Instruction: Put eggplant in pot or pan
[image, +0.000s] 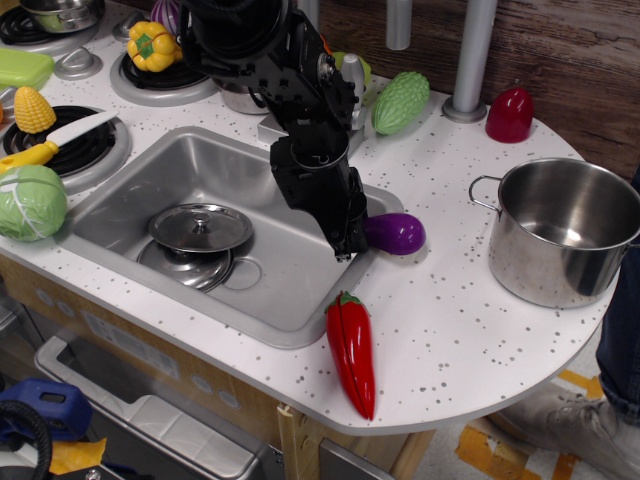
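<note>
The eggplant is small, glossy and purple, and sits at the sink's right rim on the white counter. Its stem end is hidden behind my black gripper. The gripper comes down from the upper left and looks shut on the eggplant's left end. The eggplant seems raised slightly, with a shadow under it. The large steel pot with a wire loop handle stands empty at the right edge of the counter, well to the right of the gripper.
A red pepper lies near the counter's front edge. The sink holds a steel lid. A green bumpy vegetable, a red vegetable and a grey post stand at the back. Corn, cabbage and a knife are on the left.
</note>
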